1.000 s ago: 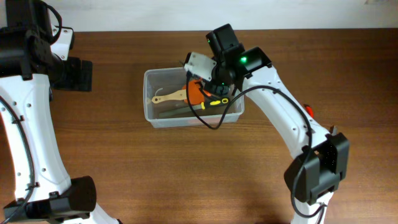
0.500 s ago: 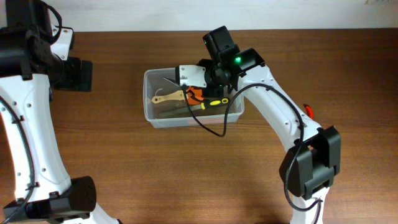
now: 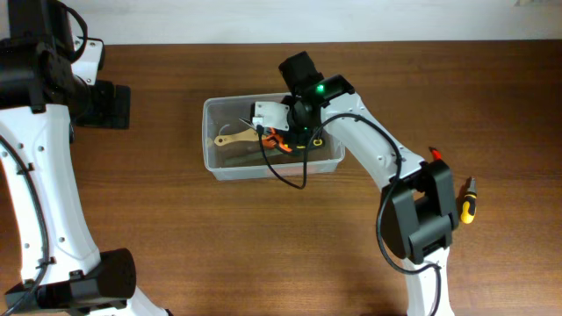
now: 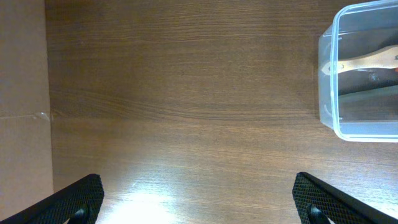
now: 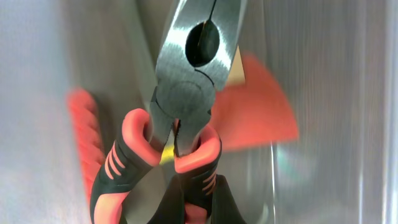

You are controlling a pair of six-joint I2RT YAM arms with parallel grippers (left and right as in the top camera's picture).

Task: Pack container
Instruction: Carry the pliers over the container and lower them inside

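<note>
The clear plastic container (image 3: 230, 167) sits at the middle of the table; its left end shows in the left wrist view (image 4: 328, 93). It holds a wooden-handled brush (image 3: 235, 136) and a yellow-black tool (image 3: 315, 140). My right gripper (image 3: 279, 130) is down inside the container. In the right wrist view it (image 5: 186, 202) is shut on one handle of red-and-black pliers (image 5: 191, 68), whose steel jaws point away from the camera over an orange object (image 5: 255, 115). My left gripper (image 4: 199, 202) is open and empty over bare table, left of the container.
A yellow-and-black screwdriver (image 3: 468, 207) lies on the table at the right, beside the right arm's base. A small red item (image 3: 434, 154) lies just above it. The left arm (image 3: 101, 104) hangs at the far left.
The right arm has swung left and lowered the pliers deeper into the container. The screwdriver on the table at the right has come into view. The left arm has not moved.
</note>
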